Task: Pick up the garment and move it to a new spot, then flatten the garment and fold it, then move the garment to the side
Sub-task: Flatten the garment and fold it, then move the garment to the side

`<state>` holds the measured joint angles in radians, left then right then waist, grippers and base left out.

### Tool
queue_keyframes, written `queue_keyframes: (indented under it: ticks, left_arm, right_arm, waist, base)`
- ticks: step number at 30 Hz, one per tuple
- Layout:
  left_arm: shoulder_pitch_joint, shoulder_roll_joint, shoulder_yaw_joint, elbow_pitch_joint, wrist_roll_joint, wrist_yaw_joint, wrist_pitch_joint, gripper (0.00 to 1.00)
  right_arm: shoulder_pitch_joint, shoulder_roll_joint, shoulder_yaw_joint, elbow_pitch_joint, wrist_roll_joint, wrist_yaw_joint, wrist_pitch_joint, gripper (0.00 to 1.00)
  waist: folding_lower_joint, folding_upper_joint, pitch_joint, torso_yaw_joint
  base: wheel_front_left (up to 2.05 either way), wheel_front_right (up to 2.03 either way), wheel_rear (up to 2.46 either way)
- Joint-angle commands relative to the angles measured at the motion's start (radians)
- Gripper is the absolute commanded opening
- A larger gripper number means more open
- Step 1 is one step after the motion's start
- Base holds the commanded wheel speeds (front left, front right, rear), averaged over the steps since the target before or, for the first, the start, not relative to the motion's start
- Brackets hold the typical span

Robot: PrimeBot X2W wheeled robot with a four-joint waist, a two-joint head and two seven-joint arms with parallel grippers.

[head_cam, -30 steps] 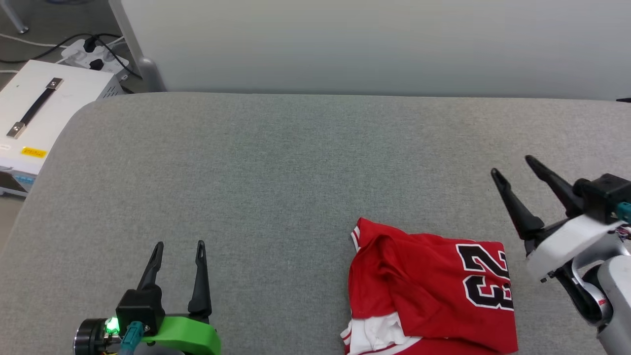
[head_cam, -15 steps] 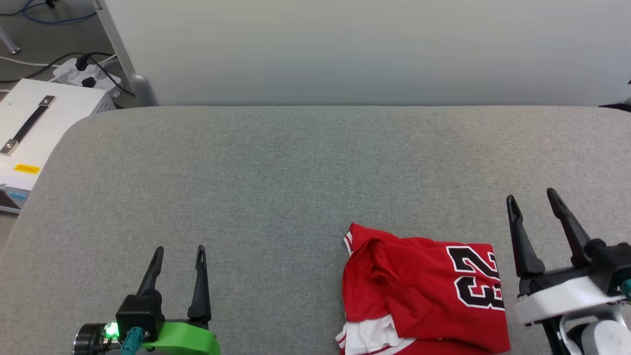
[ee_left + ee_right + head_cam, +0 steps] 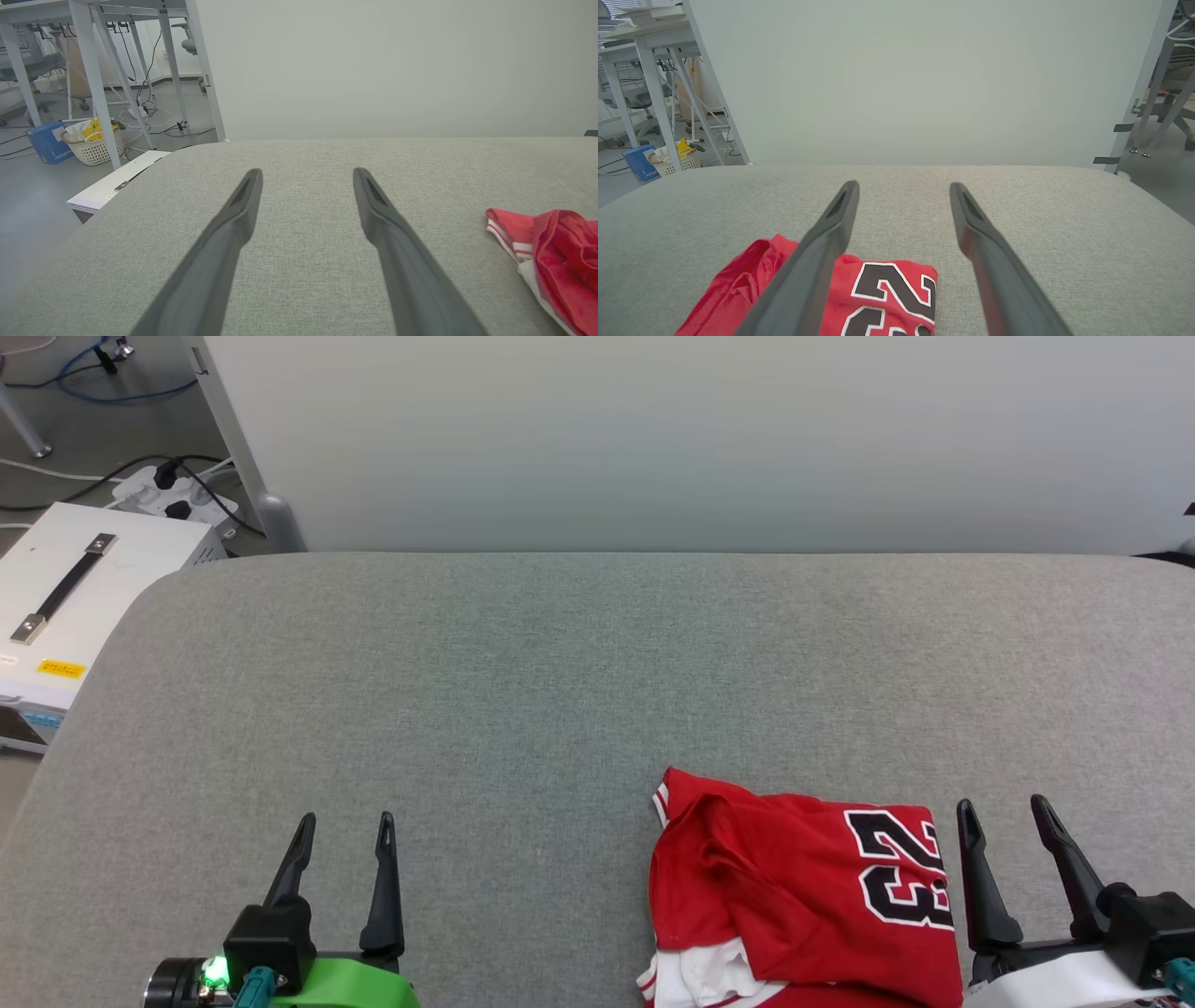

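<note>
1 garment [image 3: 794, 887], 2 pincers, 1 grey padded surface [image 3: 560, 691].
Left pincer [image 3: 345, 821]: 2 fingers moderately apart, holding nothing, over bare surface well left of the garment. Right pincer [image 3: 1001, 805]: same gap, holding nothing, just beside the garment's right edge; contact cannot be judged. Garment lies folded at the near right of the surface. Its black "23" reads sideways, the 2 farther from the robot, the 3 nearer. Striped trim sits at the far-left corner, white sleeve at near left. The picture edge cuts the near end, so the long axis is unclear.
</note>
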<state>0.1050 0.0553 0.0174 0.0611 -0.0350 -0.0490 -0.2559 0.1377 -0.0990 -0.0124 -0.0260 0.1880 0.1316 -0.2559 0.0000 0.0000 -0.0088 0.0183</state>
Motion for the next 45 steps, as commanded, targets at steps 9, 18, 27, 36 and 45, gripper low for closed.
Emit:
queue_keyframes:
  ticks: [9,18,27,36,45]
  left_arm:
    - [0.016,-0.005,-0.008,0.006,-0.001,0.0,-0.006,1.0]
    - [-0.006,-0.005,-0.014,0.016,-0.005,0.0,-0.006,1.0]
    - [-0.034,-0.005,-0.02,0.019,-0.006,-0.002,-0.006,1.0]
    - [-0.067,-0.005,-0.037,0.02,-0.011,-0.001,-0.006,1.0]
    - [-0.097,-0.005,-0.045,0.028,-0.01,-0.003,-0.006,1.0]
  right_arm:
    - [-0.014,-0.03,0.011,0.001,-0.033,-0.001,-0.006,1.0]
    - [-0.205,-0.232,0.031,0.06,0.042,-0.001,0.066,1.0]
    - [-0.337,-0.468,0.189,0.095,0.381,-0.001,0.583,1.0]
    - [-0.299,-0.511,0.243,0.163,0.699,-0.001,0.97,1.0]
    - [-0.328,-0.45,0.312,0.262,0.749,-0.001,0.975,1.0]
  waist:
    - [0.0,0.0,-0.001,0.007]
    - [0.0,0.0,0.02,0.008]
    - [0.0,0.0,0.057,0.019]
    - [0.0,0.0,0.111,0.048]
    - [0.0,0.0,0.157,0.084]
  base:
    - [0.0,0.0,0.0]
    - [0.0,0.0,0.0]
    - [0.0,0.0,0.0]
    - [0.0,0.0,0.0]
    - [0.0,0.0,0.0]
